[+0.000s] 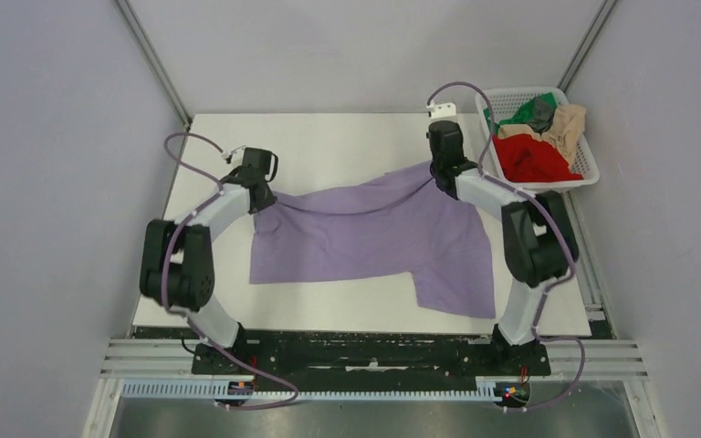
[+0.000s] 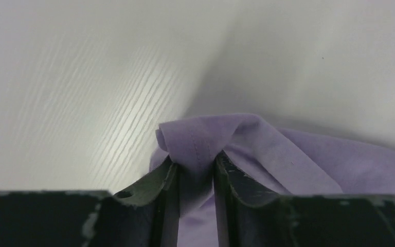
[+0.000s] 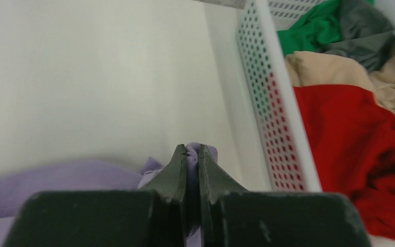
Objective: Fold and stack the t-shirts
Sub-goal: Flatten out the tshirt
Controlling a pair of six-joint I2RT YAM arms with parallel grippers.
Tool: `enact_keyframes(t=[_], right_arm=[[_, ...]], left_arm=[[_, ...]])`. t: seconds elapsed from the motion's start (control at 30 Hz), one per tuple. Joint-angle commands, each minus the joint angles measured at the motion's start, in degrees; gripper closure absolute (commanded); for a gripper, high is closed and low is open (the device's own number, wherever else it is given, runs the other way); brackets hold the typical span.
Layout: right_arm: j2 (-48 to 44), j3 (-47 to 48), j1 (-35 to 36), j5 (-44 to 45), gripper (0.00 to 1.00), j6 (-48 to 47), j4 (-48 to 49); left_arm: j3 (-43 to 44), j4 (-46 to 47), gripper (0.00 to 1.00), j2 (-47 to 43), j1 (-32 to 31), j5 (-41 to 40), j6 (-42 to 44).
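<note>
Your left gripper [image 2: 196,170] and right gripper [image 3: 193,154] pinch far corners of the purple fabric t-shirt [image 1: 374,237], lying unfolded on the white table [image 1: 329,146]. Nothing is stacked, and the white perforated basket [image 1: 522,91] holds more.

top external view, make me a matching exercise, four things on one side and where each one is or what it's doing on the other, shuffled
Column one
1. purple t-shirt
2. red garment
3. left end effector
4. white basket

Column two
a. at the far right corner of the table
b. lying across the middle of the table, between the two arms
c. shut on a fold of purple cloth
d. inside the basket

Pairs: 1-b, 2-d, 3-c, 4-a
</note>
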Motion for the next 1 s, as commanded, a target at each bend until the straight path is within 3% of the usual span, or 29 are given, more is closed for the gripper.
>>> enact_keyframes(t=[0.0, 0.03, 0.07, 0.1, 0.13, 0.17, 0.3, 0.43, 0.67, 0.8, 0.97], right_arm=[[12.50, 16.16, -3.06, -0.81, 0.91, 1.53, 3.68], [14.68, 18.55, -3.33, -1.67, 0.83, 1.22, 3.68], [16.82, 20.85, -3.56, -2.68, 0.67, 1.05, 3.08], [18.03, 22.92, -3.78, -2.88, 0.48, 1.27, 2.30], [18.75, 24.13, -3.92, -3.08, 0.17, 1.26, 1.19], [18.62, 24.92, -4.08, -2.56, 0.02, 1.22, 0.20], [12.14, 21.02, -4.24, -1.03, 0.02, 1.20, -1.15], [-0.57, 10.28, -4.43, -2.37, 0.02, 6.70, -4.61], [-24.61, -17.67, -6.25, -13.49, 0.02, 21.98, -5.41], [-28.26, -21.50, -6.57, -15.57, 0.02, 24.81, -13.79], [-31.38, -25.21, -6.56, -14.84, 0.02, 26.37, -15.44]], left_arm=[[15.22, 6.46, 0.60, 11.54, 2.66, 3.70, 4.94], [17.82, 6.04, 0.50, 14.67, 2.85, 3.57, 5.97], [21.43, 4.77, 0.35, 16.88, 3.09, 3.81, 6.57], [25.01, 2.77, 0.18, 19.42, 3.35, 3.98, 6.99], [27.75, 0.59, 0.01, 21.02, 3.56, 4.04, 7.15], [30.25, -1.51, 0.00, 21.86, 3.66, 3.41, 7.10], [30.43, -3.42, 0.00, 17.06, 3.67, 2.41, 6.49], [23.03, -7.41, 0.00, 5.37, 3.43, 5.97, 2.84], [-2.23, -17.69, 0.00, -17.59, 0.03, 7.89, -7.39], [-14.70, -23.05, 0.00, -25.83, -2.30, 7.11, -13.79], [-25.69, -20.47, 0.00, -31.89, -2.39, 9.39, -19.61]])
